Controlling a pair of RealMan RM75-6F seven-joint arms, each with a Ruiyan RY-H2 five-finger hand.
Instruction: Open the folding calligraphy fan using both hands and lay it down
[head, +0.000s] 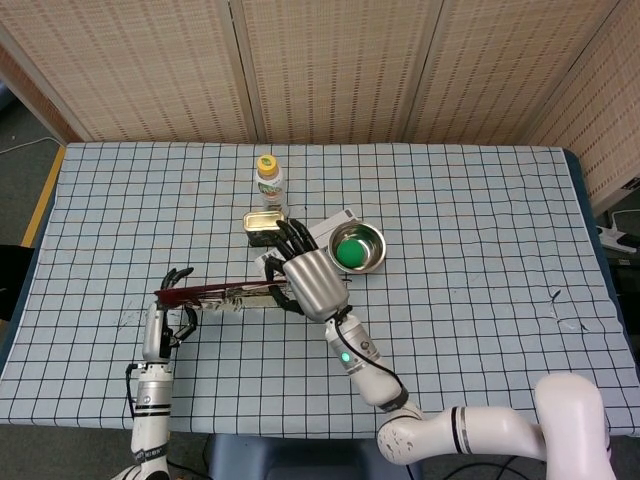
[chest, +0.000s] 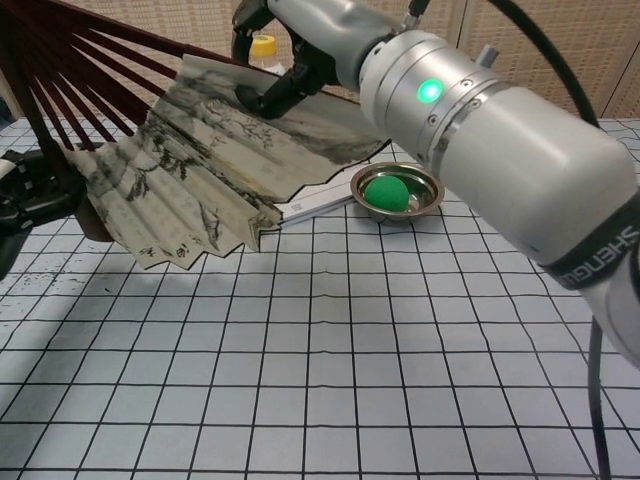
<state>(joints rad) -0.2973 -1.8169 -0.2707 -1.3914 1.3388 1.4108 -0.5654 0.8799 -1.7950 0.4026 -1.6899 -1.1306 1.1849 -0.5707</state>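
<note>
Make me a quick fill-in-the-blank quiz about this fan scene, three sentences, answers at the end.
1. The fan is held above the table by ____ hands.
2. The ball in the metal bowl is ____.
3. The bottle behind the tin has a ____ cap.

Missing words: both; green; yellow

light: bright, even, diffuse | shadows: soft, faint | focus: sharp | chest view: wide-angle edge distortion
</note>
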